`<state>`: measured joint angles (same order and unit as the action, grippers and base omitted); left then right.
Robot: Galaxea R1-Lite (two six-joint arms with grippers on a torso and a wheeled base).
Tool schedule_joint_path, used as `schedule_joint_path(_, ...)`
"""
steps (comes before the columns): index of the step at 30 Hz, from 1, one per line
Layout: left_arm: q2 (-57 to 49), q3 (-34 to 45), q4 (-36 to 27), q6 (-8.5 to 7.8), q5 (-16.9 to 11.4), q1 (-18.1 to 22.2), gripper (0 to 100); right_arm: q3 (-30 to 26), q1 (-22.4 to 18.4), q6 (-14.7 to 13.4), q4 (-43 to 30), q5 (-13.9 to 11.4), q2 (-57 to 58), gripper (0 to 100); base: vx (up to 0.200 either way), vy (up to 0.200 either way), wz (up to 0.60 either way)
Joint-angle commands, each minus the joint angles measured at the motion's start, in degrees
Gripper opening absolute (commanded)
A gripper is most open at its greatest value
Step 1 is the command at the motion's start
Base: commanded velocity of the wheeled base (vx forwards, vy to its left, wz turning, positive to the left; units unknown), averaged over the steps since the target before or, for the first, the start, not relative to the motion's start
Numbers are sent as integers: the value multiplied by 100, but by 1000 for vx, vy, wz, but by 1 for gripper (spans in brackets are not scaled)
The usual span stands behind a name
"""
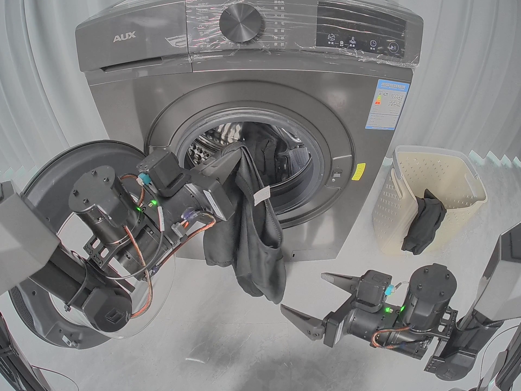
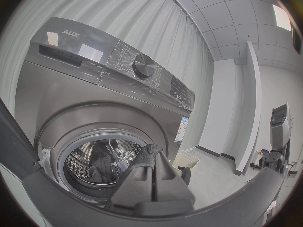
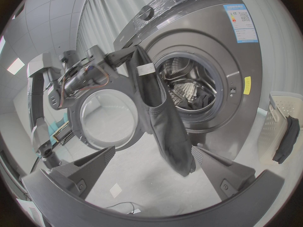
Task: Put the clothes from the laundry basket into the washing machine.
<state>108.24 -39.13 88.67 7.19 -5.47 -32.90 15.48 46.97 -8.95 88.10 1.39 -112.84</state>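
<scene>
- Washer (image 1: 125,99) fills the upper centre of the head view. Its door (image 1: 51,172) is swung open to the left, so the drum mouth is free for loading.
- Basket (image 1: 391,202) sits on the floor at centre right, just beside the washer, probably to keep the carry short.
- Dark garment (image 1: 255,245) is pinched at its top edge and hangs long in front of the drum mouth, its hem below the door ring. It is not inside yet and likely needs pushing deeper before release.
- Some clothes (image 3: 195,102) already lie in the drum.
- Second dark garment (image 1: 426,221) is draped over the basket's front rim, so the task looks partway done.
- Left gripper (image 1: 233,153) is clamped on the hanging garment. The arm comes from the lower left, with the wrist stretched about level toward the left edge of the opening.
- Right gripper (image 1: 303,291) is at lower centre-right, low over the floor and pointing left, with its fingers spread wide and nothing held. It is moving.
</scene>
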Motion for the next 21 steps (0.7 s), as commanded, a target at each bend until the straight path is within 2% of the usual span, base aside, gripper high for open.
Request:
schedule_joint_path(1,-5,-24,1,1,-6,3,0,-195,93,-2,14,-51,51,100,0,0,0)
schedule_joint_path(5,-22,-24,10,1,-6,3,0,-10,-12,33,14,-69,42,100,0,0,0)
schedule_joint_path(6,-31,-16,10,1,-6,-14,0,245,-188,51,5,-34,-10,100,0,0,0)
schedule_joint_path(10,-40,-16,10,-7,-6,-32,0,675,-575,77,5,-60,-230,100,0,0,0)
schedule_joint_path(14,-84,-33,1,-16,-15,-41,0,1036,-803,95,-3,-139,-494,100,0,0,0)
schedule_joint_path(18,-101,-42,1,-16,-15,-58,0,1299,-1050,306,-30,-192,-872,100,0,0,0)
schedule_joint_path(21,-119,-42,10,-16,-15,-58,0,1475,-1085,315,-47,-227,-1047,100,0,0,0)
